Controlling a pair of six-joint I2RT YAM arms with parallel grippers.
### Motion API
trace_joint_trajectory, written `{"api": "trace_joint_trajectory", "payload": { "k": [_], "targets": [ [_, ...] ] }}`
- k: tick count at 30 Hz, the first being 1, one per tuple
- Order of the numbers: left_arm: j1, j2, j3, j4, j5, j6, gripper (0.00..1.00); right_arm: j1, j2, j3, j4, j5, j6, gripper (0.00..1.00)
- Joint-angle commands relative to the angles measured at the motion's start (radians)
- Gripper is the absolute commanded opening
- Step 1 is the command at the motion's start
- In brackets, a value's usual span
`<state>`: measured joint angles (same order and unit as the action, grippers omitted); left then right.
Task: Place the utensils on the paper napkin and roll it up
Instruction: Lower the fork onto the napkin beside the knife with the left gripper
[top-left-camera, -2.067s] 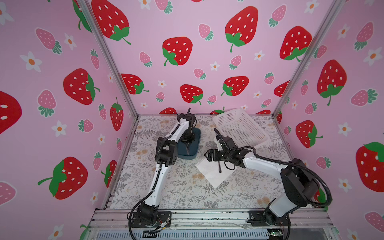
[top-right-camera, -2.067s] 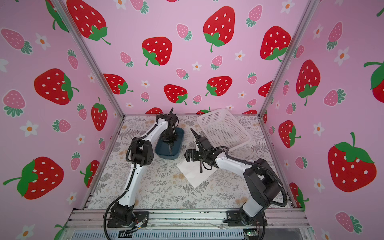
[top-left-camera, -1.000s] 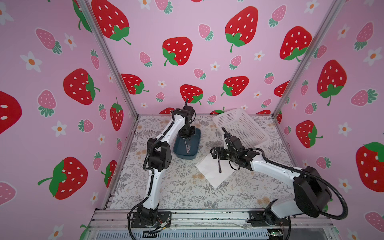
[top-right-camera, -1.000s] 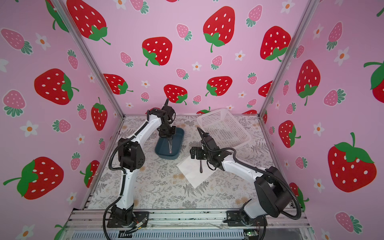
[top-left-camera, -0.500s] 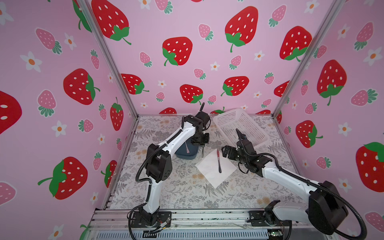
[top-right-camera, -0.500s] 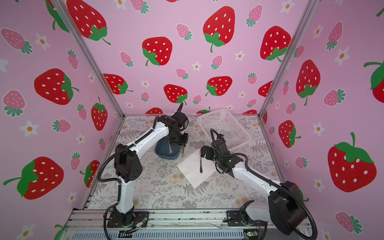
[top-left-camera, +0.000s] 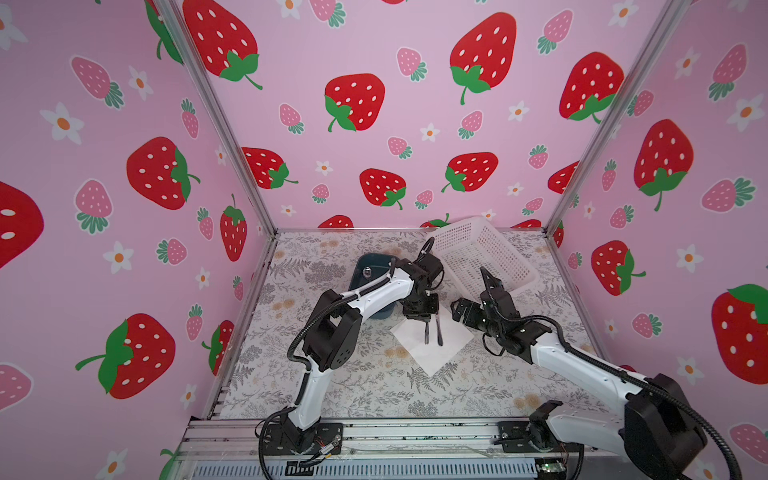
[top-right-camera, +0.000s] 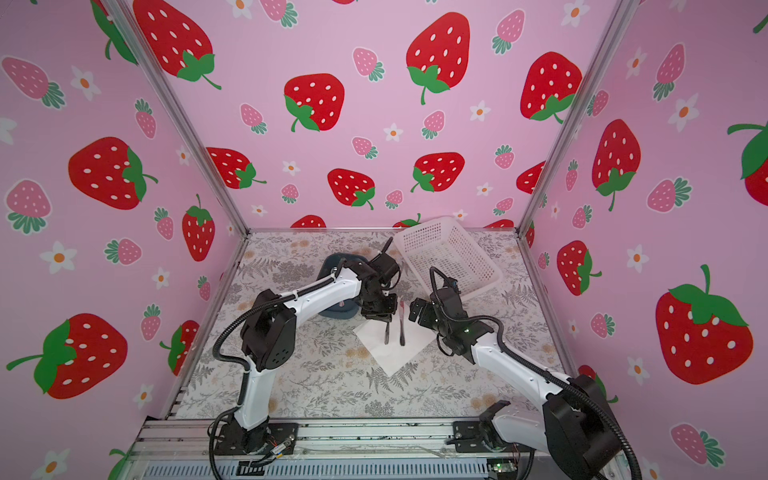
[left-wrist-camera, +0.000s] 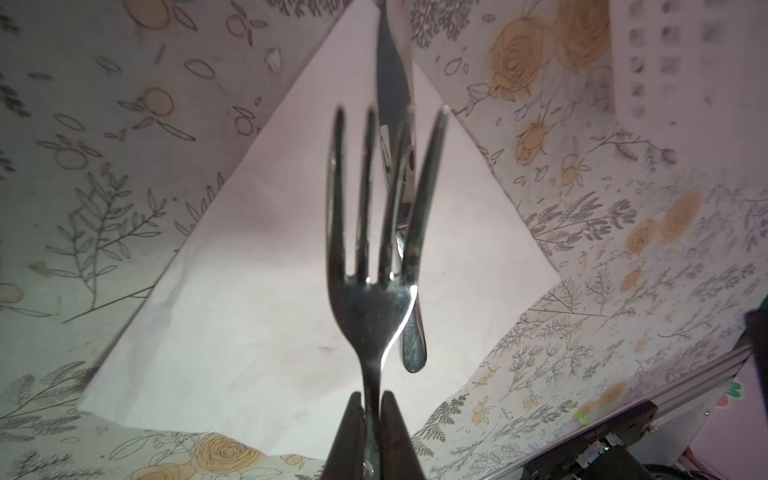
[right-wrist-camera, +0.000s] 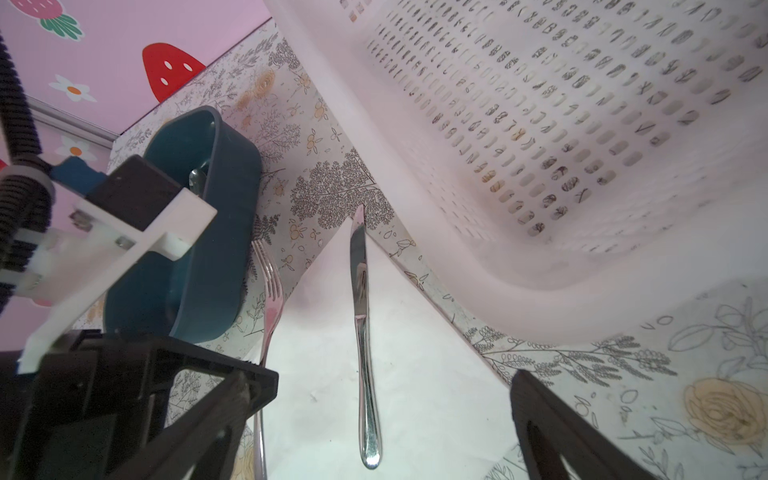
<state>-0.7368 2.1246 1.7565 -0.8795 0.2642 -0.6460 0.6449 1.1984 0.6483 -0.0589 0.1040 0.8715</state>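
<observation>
Steel fork (left-wrist-camera: 370, 249) beside slim knife (right-wrist-camera: 361, 332), over flat white napkin (left-wrist-camera: 249, 291).
Left gripper (left-wrist-camera: 372, 419) pinched fork, newly moved from tub (right-wrist-camera: 208, 249); right gripper (right-wrist-camera: 376, 380) stood spread.

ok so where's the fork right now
In both top views the fork is clamped in the left gripper over the napkin, just left of the knife lying on it.

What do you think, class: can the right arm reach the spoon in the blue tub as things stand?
Probably not: the left arm lies across the blue tub, its left gripper shut on the fork, between the open right gripper and the spoon.
</observation>
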Motion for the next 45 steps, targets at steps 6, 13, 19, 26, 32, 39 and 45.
{"api": "trace_joint_trajectory", "payload": {
  "k": [6,13,19,26,32,39,45],
  "targets": [
    [-0.004,0.077,0.026,0.046,0.034,-0.052,0.11,-0.028,0.02,-0.037,0.038,-0.08,0.044,1.0],
    [-0.004,0.12,0.05,0.038,0.032,-0.072,0.11,-0.069,0.033,-0.094,0.117,-0.163,0.051,1.0],
    [-0.006,0.133,0.067,0.042,0.044,-0.078,0.12,-0.083,0.059,-0.096,0.132,-0.179,0.042,1.0],
    [-0.006,0.161,0.093,0.036,0.06,-0.084,0.13,-0.086,0.081,-0.088,0.139,-0.19,0.032,1.0],
    [-0.008,0.164,0.093,0.044,0.067,-0.095,0.13,-0.085,0.088,-0.083,0.14,-0.19,0.027,1.0],
    [-0.006,0.161,0.088,0.056,0.075,-0.096,0.14,-0.085,0.093,-0.078,0.141,-0.195,0.027,1.0],
    [-0.004,0.163,0.094,0.054,0.061,-0.096,0.11,-0.085,0.089,-0.073,0.138,-0.195,0.028,1.0]
  ]
}}
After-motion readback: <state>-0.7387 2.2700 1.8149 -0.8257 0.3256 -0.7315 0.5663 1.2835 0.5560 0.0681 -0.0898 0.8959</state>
